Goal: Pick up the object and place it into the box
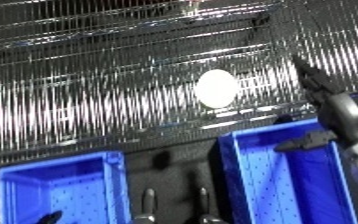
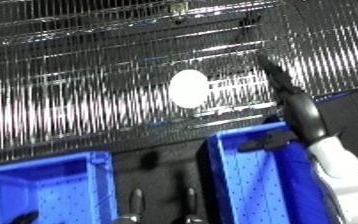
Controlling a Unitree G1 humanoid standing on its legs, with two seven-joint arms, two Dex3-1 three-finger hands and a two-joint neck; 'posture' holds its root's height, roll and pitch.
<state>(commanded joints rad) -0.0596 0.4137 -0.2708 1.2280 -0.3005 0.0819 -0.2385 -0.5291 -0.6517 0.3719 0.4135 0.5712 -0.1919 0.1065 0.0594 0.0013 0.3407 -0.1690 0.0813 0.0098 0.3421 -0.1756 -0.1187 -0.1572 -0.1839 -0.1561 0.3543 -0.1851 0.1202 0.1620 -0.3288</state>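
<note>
While the right hand (image 2: 293, 102) reaches up along the right side of the frame, its dark fingers (image 2: 273, 72) extend nearly straight toward the wire shelf (image 1: 87, 100), with the thumb (image 2: 264, 143) spread out to the left above the bin below. It has hold of nothing. A white oval object (image 1: 215, 88) lies on the shelf's wire surface at centre frame, to the left of the fingertips and apart from them. Two blue bins sit below the shelf: the right bin (image 1: 246, 185) at lower right, under the forearm, and the left bin (image 1: 60, 190) at lower left. At the bottom edge of the lower left corner, a dark shape that may be the left hand (image 1: 49, 218) shows over the left bin; its finger position cannot be determined.
</note>
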